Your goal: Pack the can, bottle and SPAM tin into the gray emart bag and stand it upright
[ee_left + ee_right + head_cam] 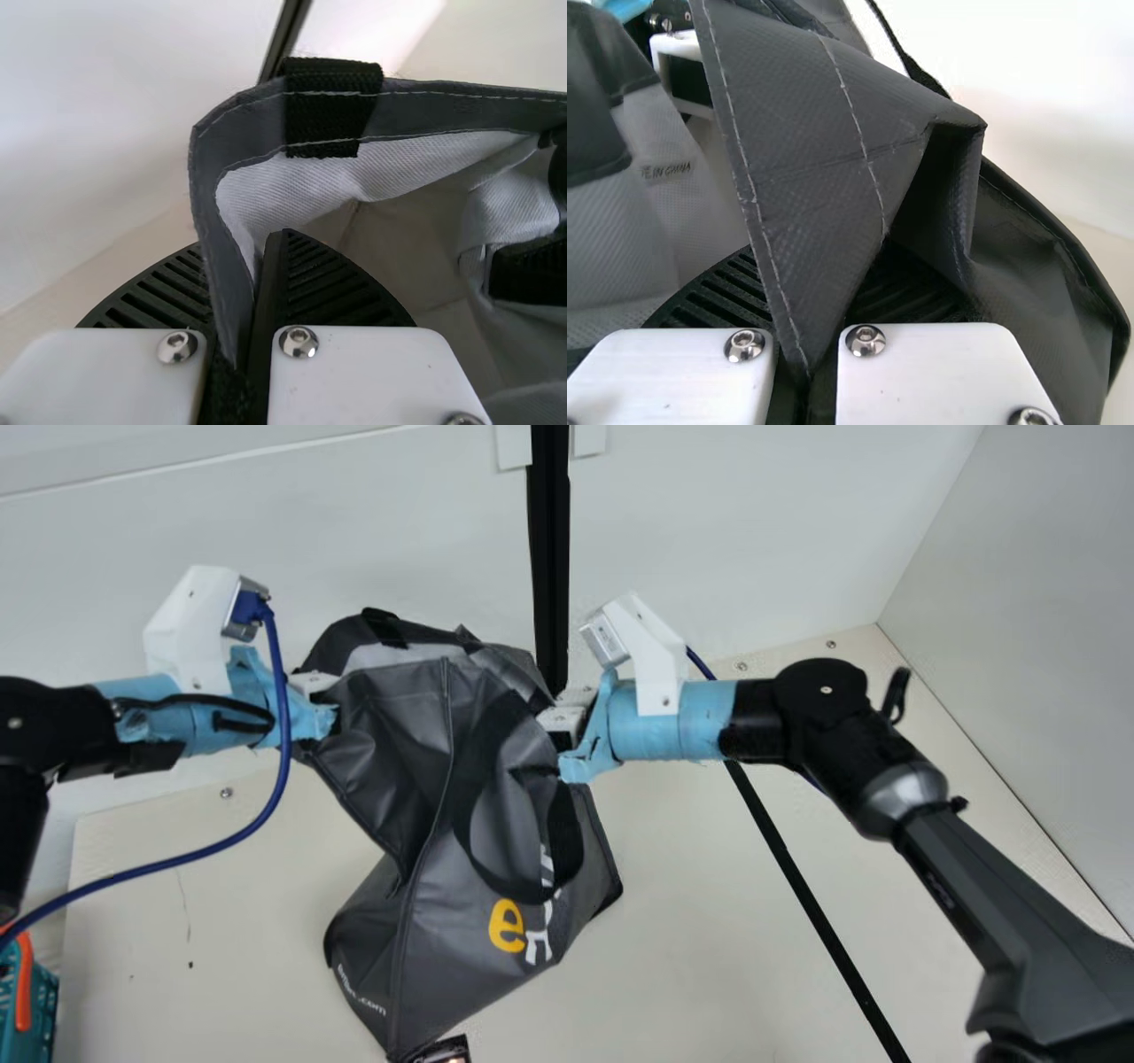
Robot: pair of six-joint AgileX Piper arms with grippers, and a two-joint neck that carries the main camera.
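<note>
Note teal basket (40, 1001) beside left edge of bench (204, 921), blue cable (190, 857) sagging across. Locate gray bag (443, 948) tilted, nearer left edge than right, clamped at mouth by left claw (310, 717) and right claw (589, 757). Observe pale lining (328, 190) inside, deeper contents hidden; dark item (447, 1050), type unclear, at bag's lowest corner

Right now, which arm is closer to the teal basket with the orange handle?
Left. The left end effector grips one side of the bag, above and right of the basket in the main view; the right end effector grips its opposite side, farther off.
</note>
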